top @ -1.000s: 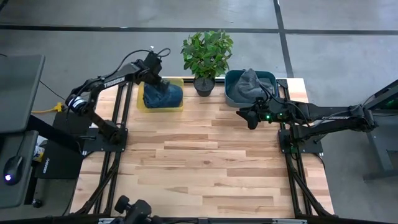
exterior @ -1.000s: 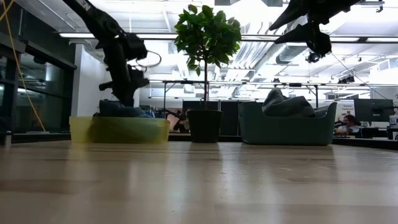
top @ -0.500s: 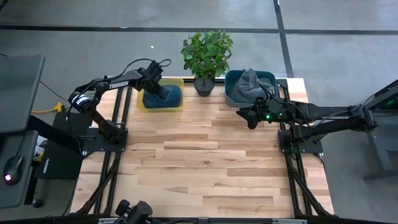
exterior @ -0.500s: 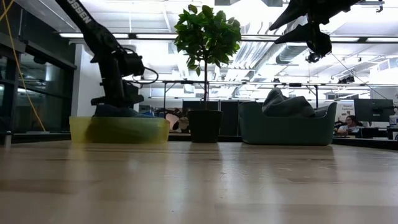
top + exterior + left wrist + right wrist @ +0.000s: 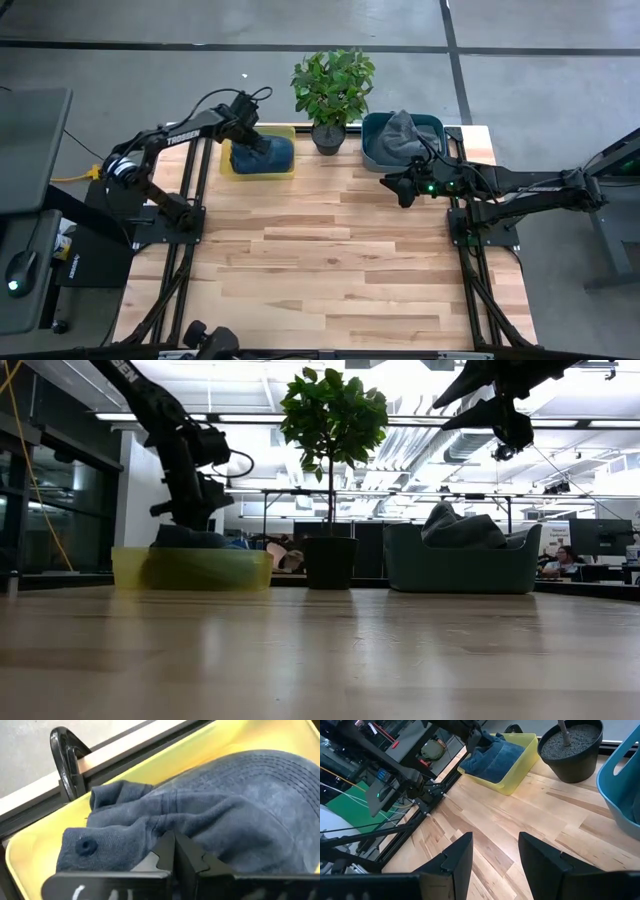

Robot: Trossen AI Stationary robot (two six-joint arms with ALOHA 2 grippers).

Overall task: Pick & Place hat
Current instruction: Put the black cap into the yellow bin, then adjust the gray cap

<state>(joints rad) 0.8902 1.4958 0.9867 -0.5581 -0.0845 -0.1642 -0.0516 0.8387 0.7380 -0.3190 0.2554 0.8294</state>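
Left end effector is pinched shut on the blue hat, which lies in the yellow bin at the desk's far left corner. Right end effector hovers with fingers partly open near the teal bin.

Your left end effector has its two dark fingers pressed together, pinching a fold of the crumpled blue fabric hat. You see the hat lying inside the shallow yellow plastic bin, with a black metal clamp beyond the bin's rim.
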